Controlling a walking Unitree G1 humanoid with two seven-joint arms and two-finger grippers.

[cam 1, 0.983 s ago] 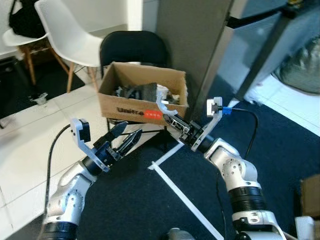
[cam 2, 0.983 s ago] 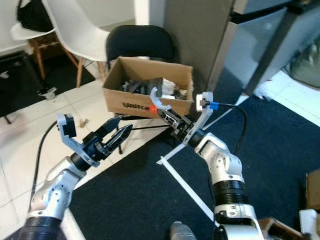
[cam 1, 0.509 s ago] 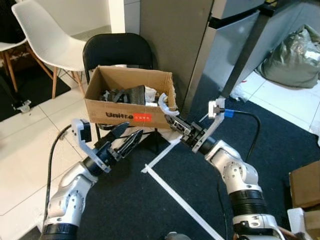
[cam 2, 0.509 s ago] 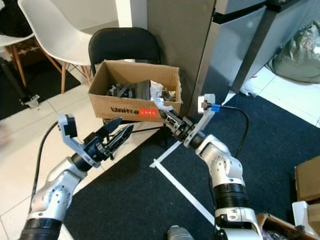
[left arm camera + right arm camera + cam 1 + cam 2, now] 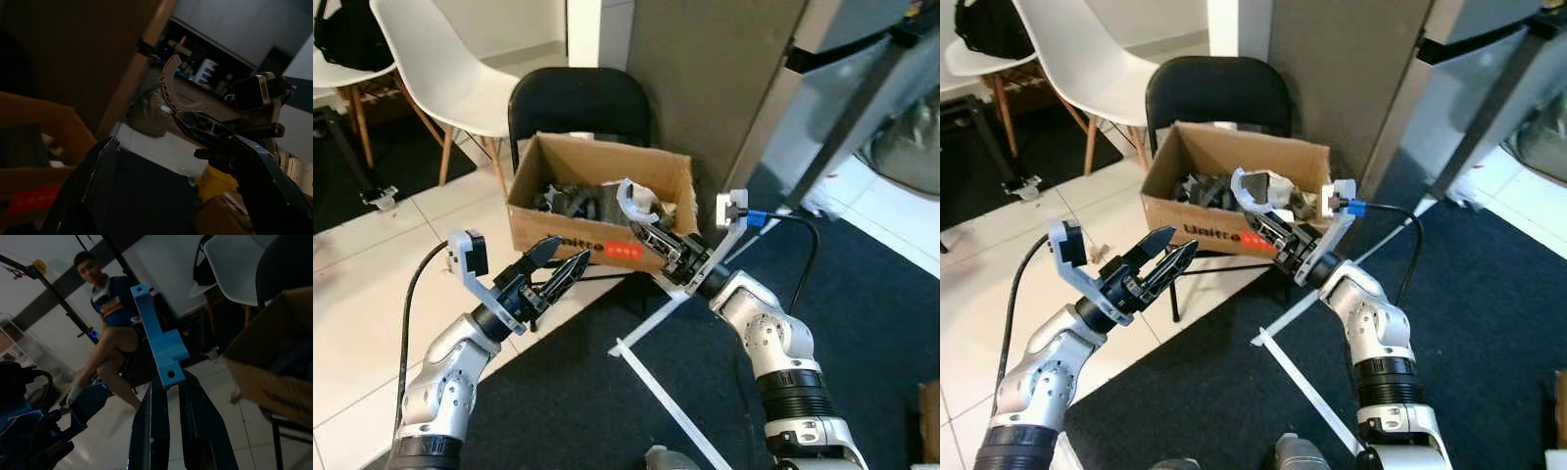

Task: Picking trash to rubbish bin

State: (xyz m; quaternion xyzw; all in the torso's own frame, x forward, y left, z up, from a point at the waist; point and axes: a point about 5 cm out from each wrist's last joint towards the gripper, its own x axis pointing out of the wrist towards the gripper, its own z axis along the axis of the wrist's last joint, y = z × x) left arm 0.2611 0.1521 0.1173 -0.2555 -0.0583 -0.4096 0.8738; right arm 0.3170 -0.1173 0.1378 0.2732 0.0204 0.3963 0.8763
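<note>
Right tool (image 5: 646, 233) pinching curved white plastic piece (image 5: 628, 199) in front of cardboard box (image 5: 568, 162), left tool (image 5: 560, 269) spread

The cardboard box (image 5: 1197, 192) bore dark printed lettering beside a red label (image 5: 1255, 239); only the lettering could be read.

Silver arms, black two-finger pincers, white wrist brackets, black cables.

A lab or workshop room: white tiled floor (image 5: 372, 284) meeting dark carpet (image 5: 862, 294) with taped lines, plastic shell chair (image 5: 440, 69), folding chair (image 5: 579, 106) (bearing a cardboard box (image 5: 558, 220)), metal framing.
</note>
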